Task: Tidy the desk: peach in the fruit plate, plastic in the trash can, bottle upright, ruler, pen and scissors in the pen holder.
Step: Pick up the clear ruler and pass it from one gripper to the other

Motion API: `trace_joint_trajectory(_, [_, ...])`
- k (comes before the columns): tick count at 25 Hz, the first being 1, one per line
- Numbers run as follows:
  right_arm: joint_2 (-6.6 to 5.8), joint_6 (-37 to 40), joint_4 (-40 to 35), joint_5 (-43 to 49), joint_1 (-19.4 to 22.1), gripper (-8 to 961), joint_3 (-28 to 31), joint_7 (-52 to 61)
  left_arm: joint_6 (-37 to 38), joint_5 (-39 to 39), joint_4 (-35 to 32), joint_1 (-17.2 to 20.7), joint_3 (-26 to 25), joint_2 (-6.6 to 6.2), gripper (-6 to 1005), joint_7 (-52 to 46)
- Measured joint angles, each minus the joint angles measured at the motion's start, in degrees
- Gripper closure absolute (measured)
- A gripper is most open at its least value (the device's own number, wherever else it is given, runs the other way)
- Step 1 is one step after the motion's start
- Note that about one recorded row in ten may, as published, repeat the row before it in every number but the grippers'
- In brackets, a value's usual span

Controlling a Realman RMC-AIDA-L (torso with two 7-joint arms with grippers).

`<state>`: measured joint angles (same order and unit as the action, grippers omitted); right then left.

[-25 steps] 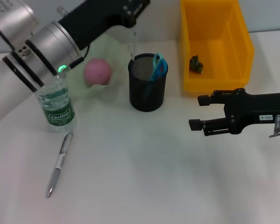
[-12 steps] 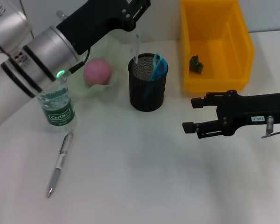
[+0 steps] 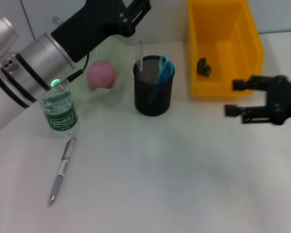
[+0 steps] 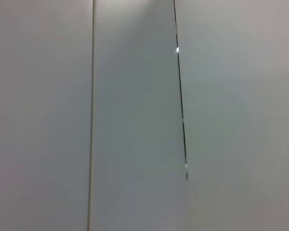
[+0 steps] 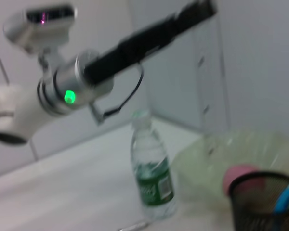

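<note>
Worktop (image 3: 160, 184); yellow trash can (image 3: 223, 48) already holds the dark plastic scrap (image 3: 202, 67). Peach (image 3: 101, 74) sits in the green fruit plate (image 3: 111, 53). Water bottle (image 3: 58, 109) upright. Mesh pen holder (image 3: 153, 86) has the blue scissors (image 3: 163, 70). Left pincer (image 3: 141, 9) pinches the clear ruler (image 3: 139, 48) above the holder, tip at its rim. Right pincer (image 3: 233, 97) spread, empty, beside the trash can. Pen (image 3: 61, 170) lies on the worktop, left to do.

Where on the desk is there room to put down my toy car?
The bare patch of desk in front of the pen holder, between the pen and the right gripper. It is crowded at the back: bottle, peach, holder and yellow bin sit close together.
</note>
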<state>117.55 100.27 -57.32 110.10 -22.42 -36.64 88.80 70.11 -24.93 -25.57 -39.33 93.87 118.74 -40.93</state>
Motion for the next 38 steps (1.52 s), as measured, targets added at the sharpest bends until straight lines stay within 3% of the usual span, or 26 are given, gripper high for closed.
trace_joint_trajectory(3, [-0.32, 2.86, 1.55, -1.18, 0.45, 158, 5.78, -4.59, 1.79, -0.06, -0.05, 0.6, 0.0, -0.12, 634, -0.69])
trace_joint_trajectory(9, [-1.86, 4.37, 3.67, -2.85, -0.29, 158, 7.88, -5.69, 3.63, -0.07, -0.14, 1.71, 0.03, -0.19, 634, -0.7])
trace_joint_trajectory(11, [-0.79, 3.67, 3.58, -4.4, -0.32, 159, 8.11, -7.45, 3.69, -0.06, -0.18, 1.88, 0.05, -0.19, 634, -0.7])
trace_joint_trajectory(14, [1.79, 1.59, 3.95, -5.85, -0.02, 159, 7.17, -13.0, 3.65, 0.03, -0.15, 1.91, -0.05, -0.04, 634, -0.49])
trace_joint_trajectory(15, [2.05, 0.61, 5.9, -7.16, 0.06, 159, 6.04, -14.94, 3.48, 0.14, -0.1, 1.75, -0.15, 0.05, 634, -0.32])
trace_joint_trajectory(18, [2.15, -4.16, 13.89, -12.36, 0.28, 159, -0.51, -21.9, 3.31, 0.25, -0.05, 1.62, -0.28, 0.12, 634, -0.22])
trace_joint_trajectory(25, [1.99, -9.19, 14.69, -13.56, 0.04, 160, -5.08, -23.63, 1.96, 0.11, -0.18, 0.85, -0.37, 0.11, 634, -0.63])
trace_joint_trajectory(34, [-0.45, -5.94, 7.6, -12.8, -1.28, 161, -5.05, -13.75, 3.67, -0.38, -0.28, 1.45, 1.57, -0.01, 634, -2.47])
trace_joint_trajectory(38, [-3.62, -1.83, 6.5, -11.73, -2.68, 162, -5.41, -8.34, 6.27, -1.95, -0.28, 2.06, 1.58, -0.17, 634, -4.46])
